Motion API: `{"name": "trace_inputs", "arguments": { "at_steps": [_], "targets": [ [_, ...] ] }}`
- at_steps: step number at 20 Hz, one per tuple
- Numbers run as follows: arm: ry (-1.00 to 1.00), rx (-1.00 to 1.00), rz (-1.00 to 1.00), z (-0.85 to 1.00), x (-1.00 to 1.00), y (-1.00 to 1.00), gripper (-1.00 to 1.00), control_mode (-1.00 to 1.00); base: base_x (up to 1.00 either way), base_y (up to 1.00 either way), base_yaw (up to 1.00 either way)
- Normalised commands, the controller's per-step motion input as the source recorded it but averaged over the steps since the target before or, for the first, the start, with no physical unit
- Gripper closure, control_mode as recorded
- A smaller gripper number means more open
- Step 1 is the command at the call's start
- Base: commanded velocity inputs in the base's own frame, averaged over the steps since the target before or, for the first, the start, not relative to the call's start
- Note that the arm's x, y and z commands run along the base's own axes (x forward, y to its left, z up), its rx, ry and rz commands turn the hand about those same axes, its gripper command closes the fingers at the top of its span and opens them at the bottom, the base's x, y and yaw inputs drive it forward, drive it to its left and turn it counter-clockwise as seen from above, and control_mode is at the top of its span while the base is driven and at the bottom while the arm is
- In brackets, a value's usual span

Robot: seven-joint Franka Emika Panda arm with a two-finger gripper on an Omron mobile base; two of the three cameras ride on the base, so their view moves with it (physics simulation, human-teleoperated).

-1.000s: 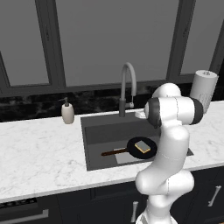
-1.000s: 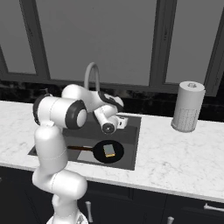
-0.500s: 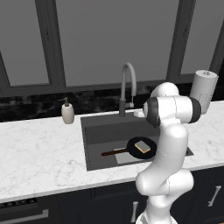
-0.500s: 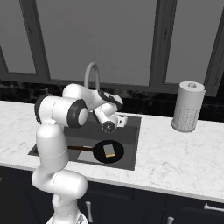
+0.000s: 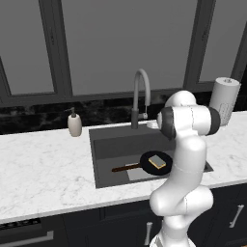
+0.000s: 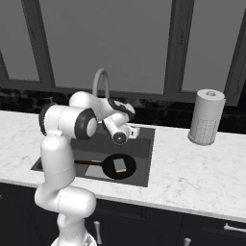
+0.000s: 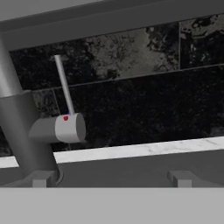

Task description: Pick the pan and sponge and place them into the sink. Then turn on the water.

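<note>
Pan (image 5: pixel 155 162) sits flat in sink (image 5: pixel 107 149), toward front right corner, handle pointing left. Sponge (image 5: pixel 157 161) lies on top of pan. End effector (image 6: pixel 133 131) hangs over sink's back edge near faucet (image 5: pixel 140 99) base, jaws spread wide, gripping nothing. Hand view: fingertips (image 7: pixel 41 179) aimed at faucet's side lever (image 7: pixel 64 85), not touching. Soap dispenser (image 5: pixel 74 123) on desk (image 5: pixel 43 169) left of sink, paper towel roll (image 6: pixel 206 117) near right back edge.
</note>
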Motion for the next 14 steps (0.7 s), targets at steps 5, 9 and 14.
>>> {"name": "trace_inputs", "arguments": {
  "at_steps": [5, 9, 14],
  "targets": [
    [0.00, 0.00, 0.00, 0.01, 0.09, 0.08, -1.00, -1.00, 0.00, 0.00, 0.00],
    [-0.01, 0.00, 0.00, 0.00, 0.02, 0.02, -1.00, -1.00, 0.00, 0.00, 0.00],
    [-0.03, 0.00, 0.00, 0.01, 0.00, 0.06, -1.00, -1.00, 0.00, 0.00, 0.00]
  ]
}}
